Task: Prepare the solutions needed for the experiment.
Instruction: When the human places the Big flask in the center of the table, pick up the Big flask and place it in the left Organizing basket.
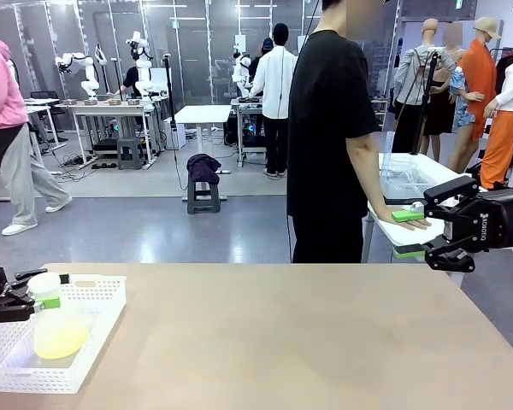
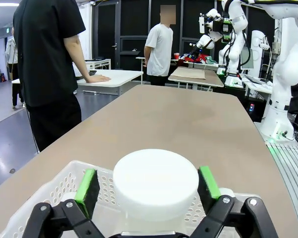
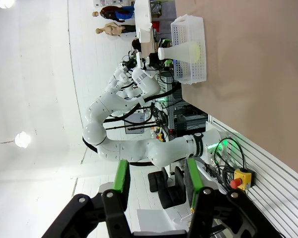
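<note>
The solutions show as pale yellow-green liquid in a frosted conical flask [image 1: 58, 331] with a white cap [image 2: 155, 182]. The flask stands upright in a white perforated basket [image 1: 85, 354] at the table's near left corner. My left gripper [image 1: 36, 293] is open, and its green pads [image 2: 87, 185] stand on either side of the cap and neck with small gaps. My right gripper [image 1: 410, 232] hovers above the table's far right edge, jaws open with nothing between its green pads [image 3: 121, 177]. The right wrist view shows the flask [image 3: 181, 51] and basket [image 3: 189, 22] far off.
The tan table [image 1: 282, 342] stretches bare from the basket to its right edge. A person in black [image 1: 325, 137] stands at the far side, one hand [image 1: 402, 220] resting on a white side table just behind my right gripper.
</note>
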You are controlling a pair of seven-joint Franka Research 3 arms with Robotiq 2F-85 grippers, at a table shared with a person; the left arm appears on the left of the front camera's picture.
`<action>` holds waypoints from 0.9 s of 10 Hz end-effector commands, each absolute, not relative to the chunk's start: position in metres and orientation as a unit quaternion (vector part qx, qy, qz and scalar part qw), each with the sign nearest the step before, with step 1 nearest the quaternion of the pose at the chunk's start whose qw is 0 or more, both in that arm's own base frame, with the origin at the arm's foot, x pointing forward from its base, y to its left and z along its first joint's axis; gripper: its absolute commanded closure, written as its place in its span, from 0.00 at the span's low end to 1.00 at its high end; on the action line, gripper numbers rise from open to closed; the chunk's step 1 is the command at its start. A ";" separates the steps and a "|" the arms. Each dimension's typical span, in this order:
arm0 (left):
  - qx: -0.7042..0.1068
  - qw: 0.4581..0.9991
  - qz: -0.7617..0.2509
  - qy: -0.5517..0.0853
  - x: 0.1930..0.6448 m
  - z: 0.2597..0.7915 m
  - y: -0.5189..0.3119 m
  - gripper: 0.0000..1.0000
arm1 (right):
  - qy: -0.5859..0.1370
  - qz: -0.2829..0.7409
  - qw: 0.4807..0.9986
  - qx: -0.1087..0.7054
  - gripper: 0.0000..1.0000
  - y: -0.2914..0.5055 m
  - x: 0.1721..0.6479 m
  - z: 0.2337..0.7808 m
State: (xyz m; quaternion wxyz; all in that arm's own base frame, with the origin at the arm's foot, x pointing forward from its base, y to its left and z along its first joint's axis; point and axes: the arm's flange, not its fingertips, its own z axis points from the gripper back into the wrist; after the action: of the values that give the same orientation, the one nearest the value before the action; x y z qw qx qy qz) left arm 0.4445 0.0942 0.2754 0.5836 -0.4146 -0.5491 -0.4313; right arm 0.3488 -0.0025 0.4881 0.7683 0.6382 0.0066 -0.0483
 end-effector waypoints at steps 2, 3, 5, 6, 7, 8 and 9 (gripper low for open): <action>-0.415 0.582 -0.431 -0.551 0.445 0.276 0.093 0.00 | -0.001 -0.043 0.764 0.644 0.43 -0.001 0.348 0.489; -0.415 0.584 -0.431 -0.549 0.444 0.275 0.094 0.00 | -0.001 -0.043 0.764 0.644 0.43 -0.001 0.348 0.489; -0.401 0.586 -0.455 -0.537 0.440 0.278 0.098 0.00 | -0.001 -0.043 0.764 0.644 0.43 -0.001 0.348 0.489; -0.392 0.589 -0.459 -0.537 0.435 0.280 0.104 0.00 | -0.001 -0.043 0.764 0.644 0.43 -0.001 0.348 0.489; -0.378 0.594 -0.462 -0.540 0.430 0.284 0.111 0.00 | -0.001 -0.043 0.764 0.644 0.43 -0.001 0.348 0.489; -0.363 0.598 -0.462 -0.546 0.425 0.288 0.119 0.00 | -0.001 -0.043 0.764 0.644 0.43 -0.001 0.348 0.489; -0.348 0.603 -0.462 -0.550 0.419 0.295 0.130 0.00 | -0.001 -0.043 0.764 0.644 0.43 -0.001 0.348 0.489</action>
State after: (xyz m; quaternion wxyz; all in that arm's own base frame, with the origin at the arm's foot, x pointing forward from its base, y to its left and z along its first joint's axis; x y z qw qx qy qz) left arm 0.4322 0.1258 0.2879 0.5964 -0.3763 -0.5469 -0.4512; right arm 0.3488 -0.0025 0.4881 0.7684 0.6382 0.0065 -0.0484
